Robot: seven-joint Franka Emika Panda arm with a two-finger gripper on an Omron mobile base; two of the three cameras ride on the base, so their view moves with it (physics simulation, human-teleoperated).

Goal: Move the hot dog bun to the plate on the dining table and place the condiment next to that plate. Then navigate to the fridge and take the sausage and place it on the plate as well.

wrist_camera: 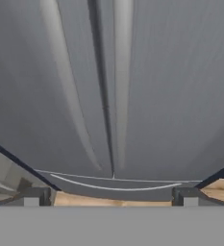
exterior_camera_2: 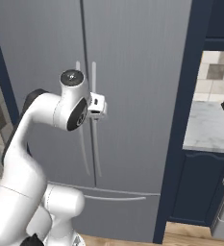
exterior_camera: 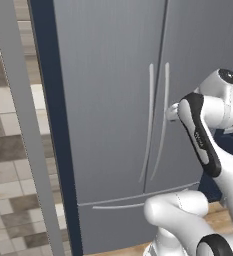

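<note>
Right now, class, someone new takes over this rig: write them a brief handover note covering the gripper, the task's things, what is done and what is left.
Gripper: open, empty, aimed at the fridge near its two door handles.
Fridge: both upper doors and the lower drawer shut.
Done: the base stands in front of the fridge.
Left: open a door, take the sausage, carry it to the plate. Bun and condiment cannot be checked from here.

A home kitchen. Straight ahead of the hand stands the fridge, tall, grey metal, with two upper doors shut, a long curved handle on each side of the seam, and a drawer front with its own handle below them. Navy panels frame it. Off to the hand's right, a marble worktop sits on a navy cabinet, with a tiled wall above. Tan and brown tiles cover the wall to the left, and the floor is wood.
</note>
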